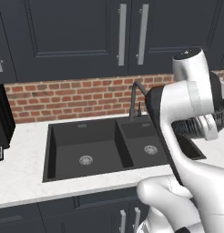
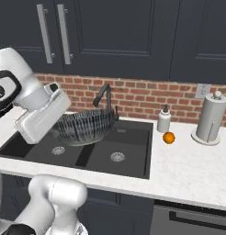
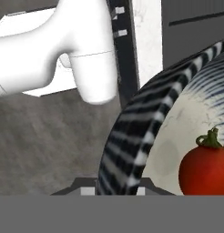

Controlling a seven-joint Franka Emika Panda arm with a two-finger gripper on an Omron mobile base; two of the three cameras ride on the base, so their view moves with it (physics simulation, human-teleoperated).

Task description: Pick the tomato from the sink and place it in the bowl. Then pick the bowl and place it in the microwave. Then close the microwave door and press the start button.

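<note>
Above the sink [image 2: 133, 158] — tool [image 3: 117, 190] pinching bowl [image 2: 85, 126] rim, tomato [image 3: 206, 169] inside.

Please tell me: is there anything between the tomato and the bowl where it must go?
No, nothing stands between them: the tomato already lies inside the bowl. In the hand view the jaws close on the bowl's rim, and in the right base view the bowl hangs lifted above the sink.

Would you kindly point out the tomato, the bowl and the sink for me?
tomato [image 3: 206, 168], hand view, on its red skin.
bowl [image 2: 85, 126], right base view, on its striped outer wall.
sink [image 1: 70, 145], left base view, on the left basin's floor.
</note>
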